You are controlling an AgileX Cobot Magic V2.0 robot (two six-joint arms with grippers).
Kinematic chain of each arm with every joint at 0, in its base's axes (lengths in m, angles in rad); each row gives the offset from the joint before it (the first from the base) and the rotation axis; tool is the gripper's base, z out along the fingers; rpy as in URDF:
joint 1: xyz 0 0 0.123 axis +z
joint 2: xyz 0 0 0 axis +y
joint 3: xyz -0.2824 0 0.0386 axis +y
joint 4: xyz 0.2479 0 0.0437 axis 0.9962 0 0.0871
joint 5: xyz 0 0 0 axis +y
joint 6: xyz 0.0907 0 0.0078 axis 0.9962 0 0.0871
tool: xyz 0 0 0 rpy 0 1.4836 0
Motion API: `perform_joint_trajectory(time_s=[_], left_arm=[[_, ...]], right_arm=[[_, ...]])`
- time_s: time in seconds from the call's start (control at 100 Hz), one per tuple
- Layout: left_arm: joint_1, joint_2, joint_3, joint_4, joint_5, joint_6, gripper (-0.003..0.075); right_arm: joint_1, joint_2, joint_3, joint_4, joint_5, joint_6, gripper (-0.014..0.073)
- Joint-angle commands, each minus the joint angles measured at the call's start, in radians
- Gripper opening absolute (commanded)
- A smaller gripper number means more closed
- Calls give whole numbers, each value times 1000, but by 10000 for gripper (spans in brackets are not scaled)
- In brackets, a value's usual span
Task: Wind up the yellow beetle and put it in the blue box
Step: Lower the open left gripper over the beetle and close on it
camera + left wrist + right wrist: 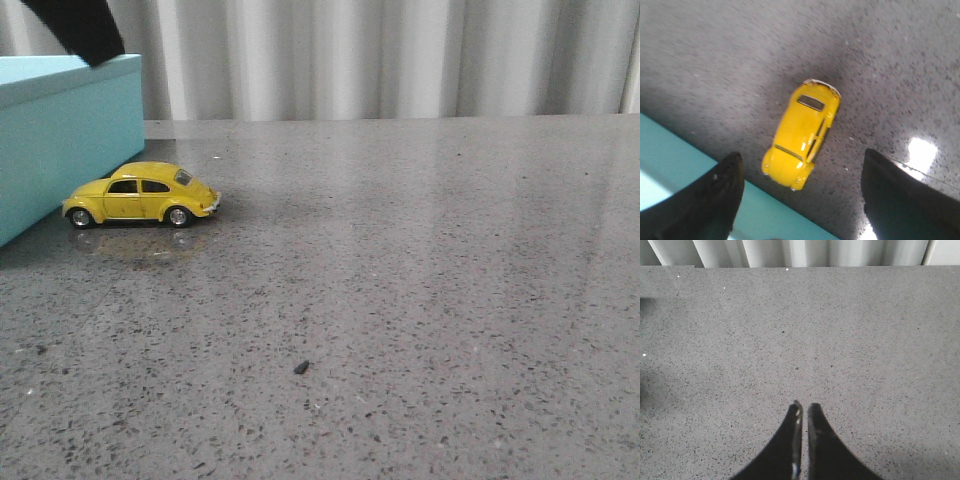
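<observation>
— Yellow paint stands out first in the front view: the yellow beetle (141,194) sits on its four wheels on the speckled grey counter (400,300), just beside the long wall of the blue box (60,140). I cannot tell if its nose touches the box.

— Any tool there?

— Only a dark piece of the left arm (78,28) above the box; a small dark speck (301,367) lies on the counter well apart from the car.

— And the left wrist view?

— The left tool (801,197) hangs above the beetle (802,133) with its fingers (710,205) spread wide and touching nothing. The car's nose lies between them, its roof just ahead of them, and the box's edge (685,170) runs by one finger.

— The right wrist view?

— The right tool (803,412) has its fingertips pressed together, holding nothing, over bare counter (800,330); neither car nor box shows near it.
</observation>
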Motion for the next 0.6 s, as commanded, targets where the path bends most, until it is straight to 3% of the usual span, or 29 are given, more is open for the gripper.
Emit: perform_joint_trajectory(time_s=[0.0,0.59], left_arm=[[-8,8,-60,-20,4,24,461],[-8,113,-62,-20,-41,336,459]], right_arm=[[2,-7,-23,-2,-81,-13,-61],[2,-8,-23,-2,-91,-13,-61]])
